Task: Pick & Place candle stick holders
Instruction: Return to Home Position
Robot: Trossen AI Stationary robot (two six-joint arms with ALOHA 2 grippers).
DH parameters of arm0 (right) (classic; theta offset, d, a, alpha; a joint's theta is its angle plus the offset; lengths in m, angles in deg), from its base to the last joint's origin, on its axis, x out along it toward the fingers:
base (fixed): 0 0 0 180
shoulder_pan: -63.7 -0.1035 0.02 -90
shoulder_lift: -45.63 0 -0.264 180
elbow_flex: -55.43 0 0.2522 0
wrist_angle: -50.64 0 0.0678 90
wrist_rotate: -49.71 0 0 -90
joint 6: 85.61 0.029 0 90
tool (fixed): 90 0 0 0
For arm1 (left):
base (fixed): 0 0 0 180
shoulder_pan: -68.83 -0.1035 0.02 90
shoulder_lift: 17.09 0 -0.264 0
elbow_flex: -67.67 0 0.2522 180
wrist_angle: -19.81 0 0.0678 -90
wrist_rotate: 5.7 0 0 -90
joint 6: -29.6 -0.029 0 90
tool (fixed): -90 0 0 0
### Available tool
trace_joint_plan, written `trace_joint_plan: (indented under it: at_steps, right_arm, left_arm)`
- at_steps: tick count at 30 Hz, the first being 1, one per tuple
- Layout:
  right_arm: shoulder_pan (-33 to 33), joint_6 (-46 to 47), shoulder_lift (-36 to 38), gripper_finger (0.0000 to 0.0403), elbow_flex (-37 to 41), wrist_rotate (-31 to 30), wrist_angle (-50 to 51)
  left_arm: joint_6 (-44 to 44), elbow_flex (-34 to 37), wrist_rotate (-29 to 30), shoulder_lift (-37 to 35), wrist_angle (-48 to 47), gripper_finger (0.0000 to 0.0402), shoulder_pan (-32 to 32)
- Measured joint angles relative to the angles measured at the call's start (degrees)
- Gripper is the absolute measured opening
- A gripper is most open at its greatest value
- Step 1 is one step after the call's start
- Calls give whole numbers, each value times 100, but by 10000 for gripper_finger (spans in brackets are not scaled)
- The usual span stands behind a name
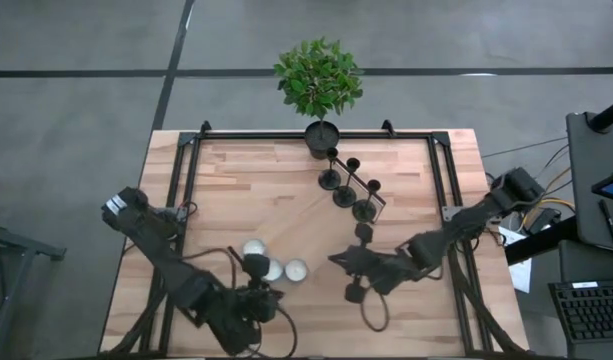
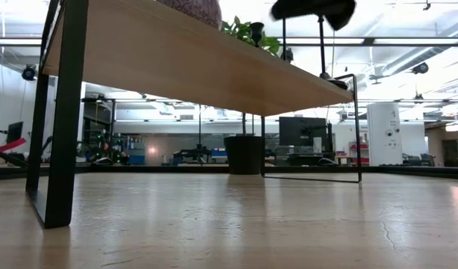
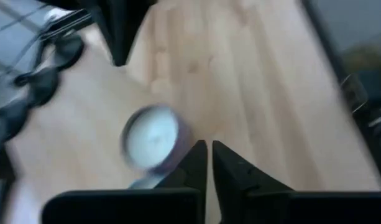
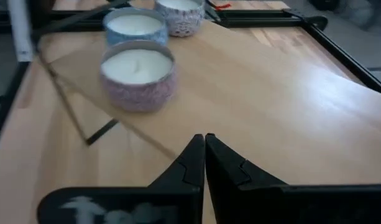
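Three black candle stick holders stand in a slanting row on the wooden top, right of centre toward the far edge: one (image 1: 329, 180) next to the plant pot, a second (image 1: 344, 196) and a third (image 1: 364, 210). Each rests on its round base, stem upright. My right gripper (image 1: 336, 258) (image 4: 204, 140) is shut and holds nothing. It hovers nearer than the row, pointing toward the table's left. My left gripper (image 1: 258, 266) (image 3: 209, 149) is shut over a cluster of white candle tins (image 1: 274, 269), far from the holders. My left gripper slants down beside one candle tin. Its finger (image 3: 189, 163) overlaps the tin's rim (image 3: 175, 144) in the blurred left wrist view. I cannot tell whether it touches the tin.
A green plant in a black pot (image 1: 322, 135) stands at the far edge, just behind the row. Three candle tins (image 4: 137, 71) lie left of the right gripper. A black frame (image 1: 181, 180) borders the wooden top. Bare wood lies between the tins and the holders.
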Motion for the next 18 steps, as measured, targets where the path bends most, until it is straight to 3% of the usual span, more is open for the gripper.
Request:
trace_joint_plan:
  at_steps: [6, 11, 18]
  right_arm:
    - [-403, -106, 885, 8, 719, -64, -163]
    - [-741, -116, 1575, 8, 1324, -57, -187]
    - [-875, -518, 2641, 8, 2081, 311, -289]
  left_arm:
    - [-957, 1195, -529, -850, 2029, 5, -169]
    - [-1405, 2786, -924, -2122, 3732, 2, -339]
    - [-1481, 4779, -1120, -4118, 4799, 1, -684]
